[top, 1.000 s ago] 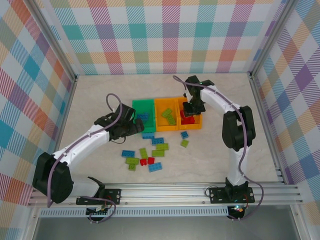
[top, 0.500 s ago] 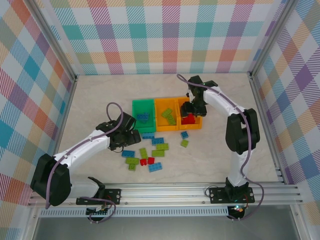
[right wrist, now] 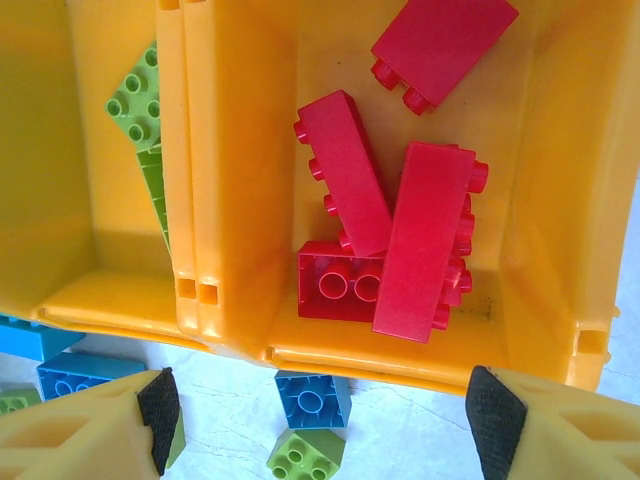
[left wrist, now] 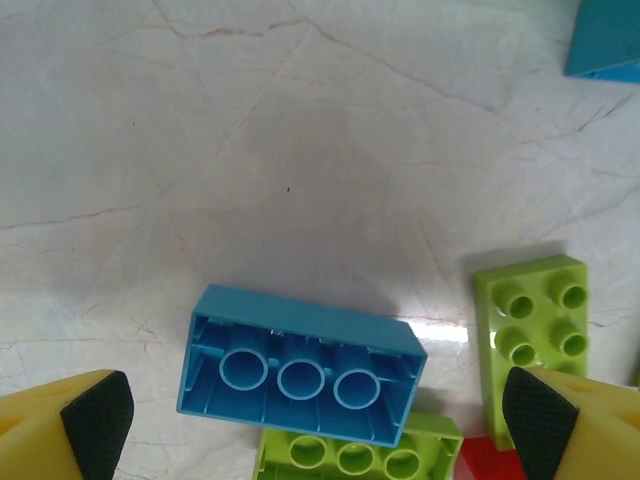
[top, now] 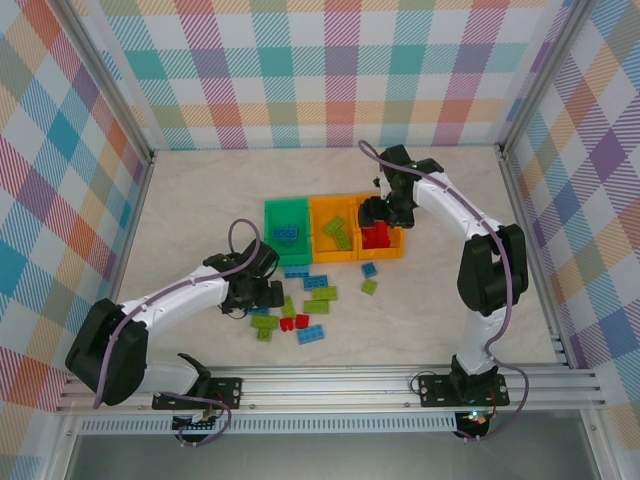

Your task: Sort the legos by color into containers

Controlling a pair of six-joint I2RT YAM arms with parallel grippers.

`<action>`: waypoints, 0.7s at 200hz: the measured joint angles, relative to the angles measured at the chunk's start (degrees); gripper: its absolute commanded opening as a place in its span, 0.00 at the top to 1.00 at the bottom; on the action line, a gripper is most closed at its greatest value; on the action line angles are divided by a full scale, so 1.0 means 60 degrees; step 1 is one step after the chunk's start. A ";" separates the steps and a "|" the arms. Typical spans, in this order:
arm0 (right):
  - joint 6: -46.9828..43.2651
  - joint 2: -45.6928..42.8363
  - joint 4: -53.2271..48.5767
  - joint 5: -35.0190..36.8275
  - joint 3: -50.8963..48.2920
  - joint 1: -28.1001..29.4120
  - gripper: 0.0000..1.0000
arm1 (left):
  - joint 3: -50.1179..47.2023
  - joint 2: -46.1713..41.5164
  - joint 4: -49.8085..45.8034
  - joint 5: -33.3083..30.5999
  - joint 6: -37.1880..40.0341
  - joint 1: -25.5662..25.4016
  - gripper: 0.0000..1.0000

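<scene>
Spreading apart over the last second, the right gripper point(right wrist: 327, 418) now hangs released, nothing between its jaws. The red legos point(right wrist: 400, 240) lie piled just beyond them in the right orange bin point(right wrist: 545, 200), so a red one looks delivered. The left gripper point(left wrist: 318, 422) has swung from the green bin point(top: 272, 215) to the loose pile and stands wide open astride an upturned blue brick point(left wrist: 300, 365), probably its next pick.

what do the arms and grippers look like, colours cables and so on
Each arm, left arm and right arm, is white links with black joints, and a purple-grey cable loops along it. The left gripper and right gripper have yellow fingers with black pads.
</scene>
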 measured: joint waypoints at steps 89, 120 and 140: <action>0.0240 -0.0018 0.0036 0.0000 -0.0007 0.0000 0.20 | -0.0189 0.0561 0.0361 0.0113 0.0127 -0.0007 0.12; 0.0255 -0.0080 0.0040 0.0000 -0.0007 0.0000 0.20 | -0.0382 0.0648 0.0554 0.0109 0.0131 -0.0007 0.17; 0.0251 -0.0149 0.0040 0.0004 -0.0007 0.0000 0.20 | -0.0397 0.0674 0.0597 0.0102 0.0135 -0.0007 0.19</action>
